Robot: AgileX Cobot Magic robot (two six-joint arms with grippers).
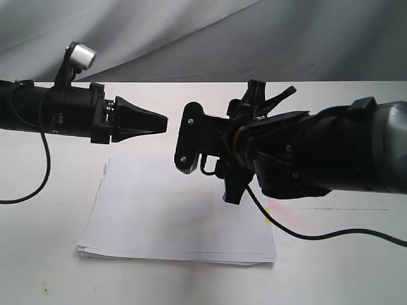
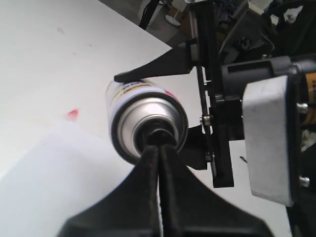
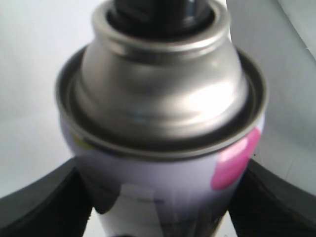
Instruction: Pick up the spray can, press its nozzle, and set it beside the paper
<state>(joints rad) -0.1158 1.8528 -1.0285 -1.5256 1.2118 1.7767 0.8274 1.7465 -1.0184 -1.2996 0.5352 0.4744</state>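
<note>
The spray can (image 3: 163,163) lies sideways in the air, its white body and pink label mark clamped between the black fingers (image 3: 44,202) of my right gripper (image 3: 160,197). In the left wrist view the can's silver domed end (image 2: 143,118) faces the camera. My left gripper (image 2: 159,148) is shut, and its joined tips sit right at the black nozzle (image 2: 160,134). In the exterior view the left gripper (image 1: 162,121) points at the right arm (image 1: 305,152), whose black plate hides the can. The paper (image 1: 178,216) lies flat on the table below both arms.
A pink stain (image 1: 276,206) marks the white table just right of the paper. A black cable (image 1: 305,235) trails from the right arm across the table. A grey cloth backdrop (image 1: 191,38) hangs behind the table's far edge.
</note>
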